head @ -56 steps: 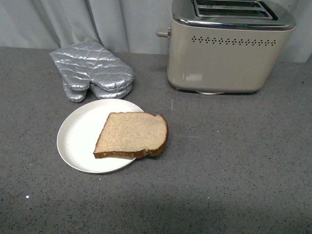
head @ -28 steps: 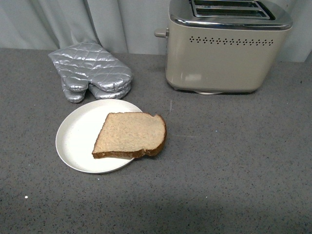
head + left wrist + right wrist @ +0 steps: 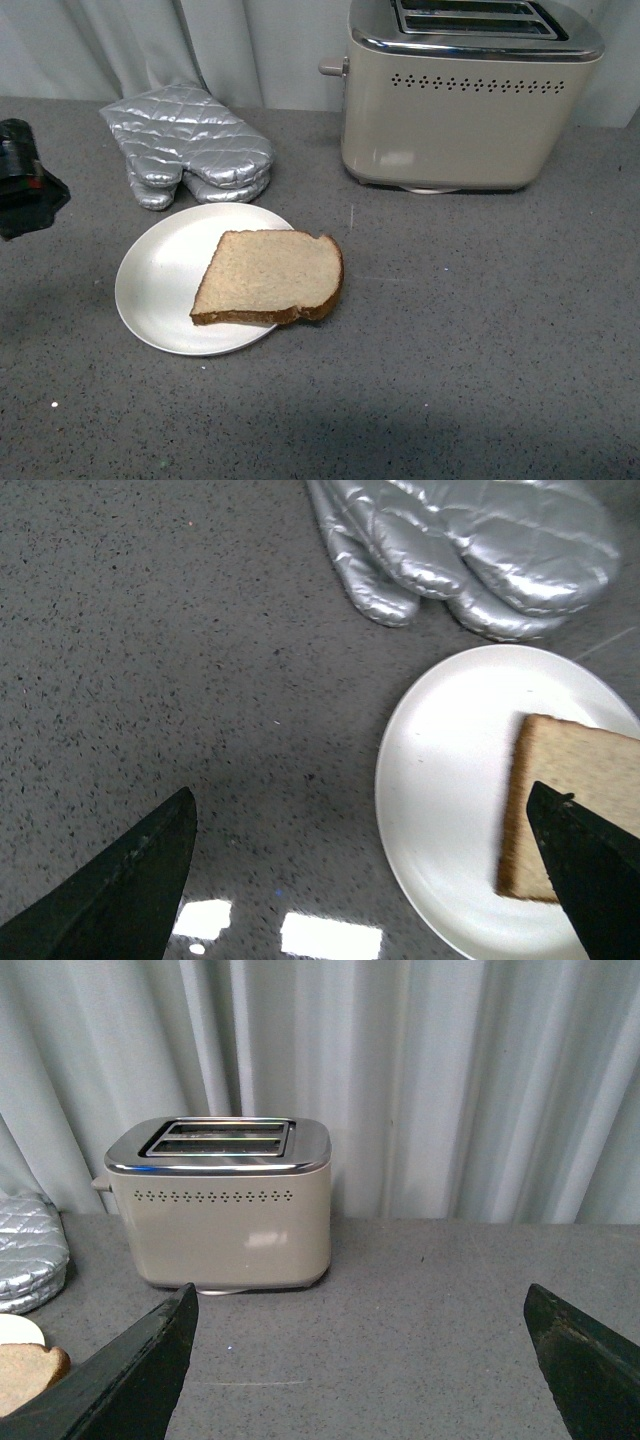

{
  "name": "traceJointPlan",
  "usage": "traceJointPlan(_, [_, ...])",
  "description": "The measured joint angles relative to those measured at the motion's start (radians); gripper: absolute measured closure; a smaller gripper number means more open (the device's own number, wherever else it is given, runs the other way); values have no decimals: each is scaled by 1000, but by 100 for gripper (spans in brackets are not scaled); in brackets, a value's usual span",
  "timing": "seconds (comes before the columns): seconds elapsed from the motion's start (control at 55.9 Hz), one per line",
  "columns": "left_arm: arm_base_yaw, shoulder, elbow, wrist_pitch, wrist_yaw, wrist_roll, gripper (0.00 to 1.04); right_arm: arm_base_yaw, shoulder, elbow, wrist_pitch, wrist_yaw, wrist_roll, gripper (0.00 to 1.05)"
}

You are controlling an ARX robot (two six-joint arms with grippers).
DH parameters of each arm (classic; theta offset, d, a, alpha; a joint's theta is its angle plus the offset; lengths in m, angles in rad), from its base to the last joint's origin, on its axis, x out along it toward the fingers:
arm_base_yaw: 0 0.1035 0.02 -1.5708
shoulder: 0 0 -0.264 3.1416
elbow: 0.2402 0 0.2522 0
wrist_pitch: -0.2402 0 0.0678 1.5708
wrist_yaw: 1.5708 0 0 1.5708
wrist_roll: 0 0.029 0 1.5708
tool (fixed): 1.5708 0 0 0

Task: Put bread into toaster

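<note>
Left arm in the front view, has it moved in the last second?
Yes. The left arm has come into view at the left edge, beside the oven mitt; earlier it was out of frame.

Soft, even light from above. Front view sharp; dim shadow band on table (image 3: 480,330), camera-side of plate (image 3: 150,290). Left wrist view: two white glare patches beside plate, bread (image 3: 575,780) edge slightly smeared. Glints on toaster (image 3: 455,110) chrome.

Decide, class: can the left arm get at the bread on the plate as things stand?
Probably yes. The left gripper is open beside the plate, and nothing lies over the bread; the oven mitt lies clear.
</note>
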Motion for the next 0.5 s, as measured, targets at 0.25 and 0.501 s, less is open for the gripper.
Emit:
traceJointPlan(0.25, [9, 281, 208, -105, 29, 51, 7, 0, 0, 0, 0, 0, 0, 10])
traceJointPlan(0.501, [-4, 407, 300, -146, 64, 50, 7, 0, 0, 0, 0, 0, 0, 10])
